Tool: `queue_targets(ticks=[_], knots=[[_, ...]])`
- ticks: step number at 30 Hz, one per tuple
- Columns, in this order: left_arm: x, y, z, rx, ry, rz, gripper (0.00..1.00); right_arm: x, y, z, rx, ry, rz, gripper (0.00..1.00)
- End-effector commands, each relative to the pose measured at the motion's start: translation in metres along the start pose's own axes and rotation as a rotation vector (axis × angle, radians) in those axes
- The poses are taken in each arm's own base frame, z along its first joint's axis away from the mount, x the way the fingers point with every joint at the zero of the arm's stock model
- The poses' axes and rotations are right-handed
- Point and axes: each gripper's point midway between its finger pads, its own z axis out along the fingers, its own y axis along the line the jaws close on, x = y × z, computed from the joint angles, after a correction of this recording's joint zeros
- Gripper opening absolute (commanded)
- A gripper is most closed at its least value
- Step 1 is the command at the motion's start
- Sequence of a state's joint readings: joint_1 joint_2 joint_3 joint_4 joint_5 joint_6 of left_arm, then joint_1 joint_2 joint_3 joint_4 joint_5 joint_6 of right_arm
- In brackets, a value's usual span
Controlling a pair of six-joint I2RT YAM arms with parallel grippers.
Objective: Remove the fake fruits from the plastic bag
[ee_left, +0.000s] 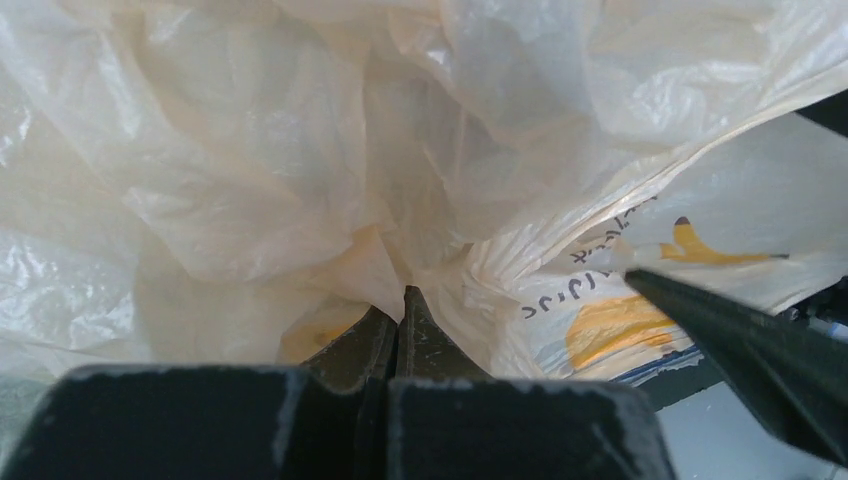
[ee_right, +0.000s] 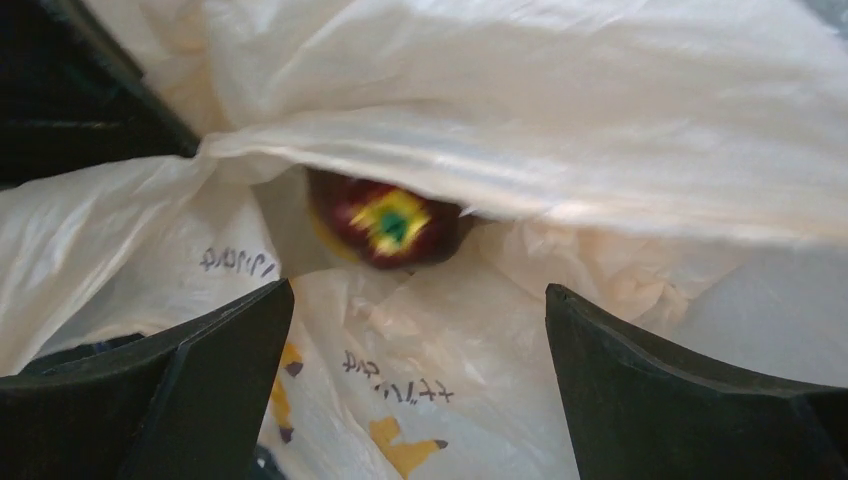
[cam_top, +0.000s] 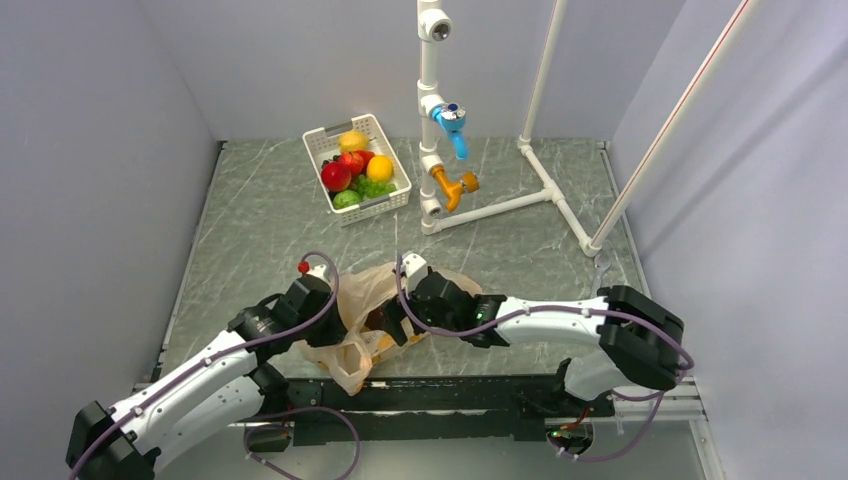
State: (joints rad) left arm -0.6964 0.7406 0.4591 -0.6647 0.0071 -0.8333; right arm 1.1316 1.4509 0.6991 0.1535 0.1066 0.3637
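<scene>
The peach-orange plastic bag (cam_top: 372, 292) lies crumpled on the table between my two arms. My left gripper (ee_left: 402, 296) is shut, pinching a fold of the bag's film at the bag's left side (cam_top: 322, 290). My right gripper (ee_right: 415, 300) stands open at the bag's mouth (cam_top: 405, 322), with printed bag film between its fingers (ee_right: 210, 370). Just ahead of it, under the bag's upper layer, lies a dark maroon fruit (ee_right: 388, 222) with a yellow-green end. A red apple (cam_top: 336, 177), a round green fruit (cam_top: 346, 199) and a green grape bunch (cam_top: 375, 187) lie in a basket.
A white slatted basket (cam_top: 378, 208) stands at the back left and also holds a yellow lemon (cam_top: 353, 140) and an orange fruit (cam_top: 380, 167). A white pipe frame (cam_top: 430, 120) with blue and orange taps rises behind the bag. Grey walls close in both sides.
</scene>
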Motion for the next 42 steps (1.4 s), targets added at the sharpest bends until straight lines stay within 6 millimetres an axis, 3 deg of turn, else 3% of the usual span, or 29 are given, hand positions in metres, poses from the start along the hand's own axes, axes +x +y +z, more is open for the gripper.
queue_targets(ticks=[1, 7, 11, 14, 21, 25, 29, 32, 37, 42], knots=[[-0.008, -0.013, 0.0, 0.061, -0.036, -0.004, 0.0, -0.034, 0.014, -0.025, 0.018, -0.083, -0.074, 0.99], [-0.007, -0.012, 0.001, 0.06, -0.034, -0.006, 0.0, -0.047, 0.025, -0.023, 0.01, -0.118, -0.094, 0.99], [-0.006, -0.008, 0.0, 0.049, -0.04, -0.014, 0.0, -0.052, 0.028, -0.005, 0.019, -0.126, -0.103, 0.81], [-0.008, -0.009, -0.004, 0.055, -0.055, -0.02, 0.0, -0.052, 0.026, 0.009, 0.045, -0.11, -0.131, 0.76], [-0.008, -0.009, -0.005, 0.059, -0.058, -0.015, 0.0, -0.048, 0.023, 0.035, 0.069, -0.097, -0.198, 0.8], [-0.007, -0.01, -0.003, 0.063, -0.052, -0.014, 0.0, -0.031, 0.023, 0.053, 0.082, -0.013, -0.216, 0.8], [-0.008, -0.009, -0.005, 0.055, -0.053, -0.002, 0.0, -0.015, 0.019, 0.058, 0.087, 0.021, -0.209, 0.8], [-0.009, -0.009, -0.006, 0.054, -0.056, 0.004, 0.0, -0.015, 0.015, 0.06, 0.109, 0.024, -0.217, 0.79], [-0.01, -0.01, -0.007, 0.051, -0.052, 0.006, 0.0, -0.031, 0.022, 0.054, 0.094, -0.016, -0.214, 0.62], [-0.015, -0.007, -0.007, 0.02, -0.069, -0.001, 0.0, -0.056, 0.03, 0.032, 0.064, -0.104, -0.185, 0.32]])
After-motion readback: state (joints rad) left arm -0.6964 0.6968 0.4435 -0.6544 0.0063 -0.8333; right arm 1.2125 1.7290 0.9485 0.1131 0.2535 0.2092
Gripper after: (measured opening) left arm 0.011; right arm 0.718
